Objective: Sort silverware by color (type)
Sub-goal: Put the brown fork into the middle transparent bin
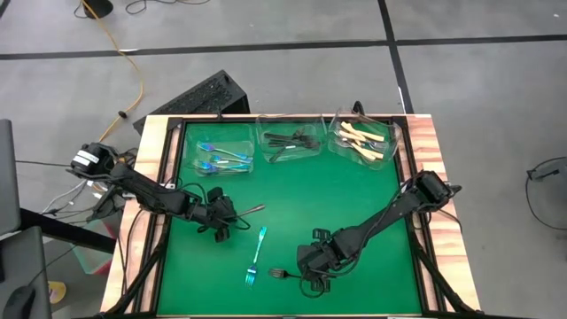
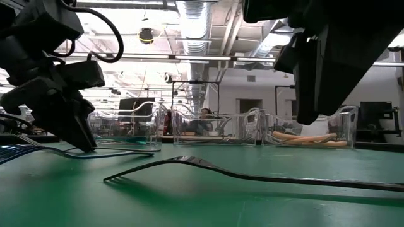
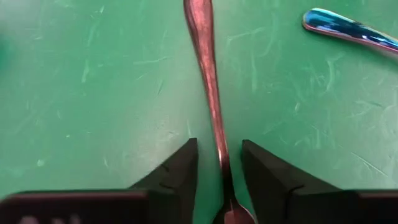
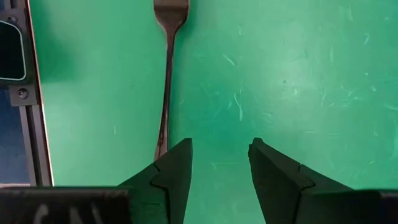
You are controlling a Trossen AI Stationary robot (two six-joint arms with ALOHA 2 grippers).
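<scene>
A dark metal fork (image 1: 251, 210) lies flat on the green mat. My left gripper (image 1: 221, 226) is low over its tine end and is open. In the left wrist view, its fingers (image 3: 180, 171) stand on either side of the fork's neck (image 3: 219, 134) with a gap on each side. A blue fork (image 1: 257, 257) lies flat mid-mat, its handle end (image 3: 348, 28) showing. My right gripper (image 4: 221, 142) is open and holds nothing. It hovers over the mat beside a second dark fork (image 4: 166, 81), which lies just outside one finger.
Three clear tubs stand along the far edge, holding blue forks (image 1: 221, 155), dark forks (image 1: 292, 142) and cream-handled forks (image 1: 363, 137). The table's frame rail (image 4: 25, 93) runs close to the right gripper at the near edge. Bare green mat (image 1: 354, 195) lies between the arms and the tubs.
</scene>
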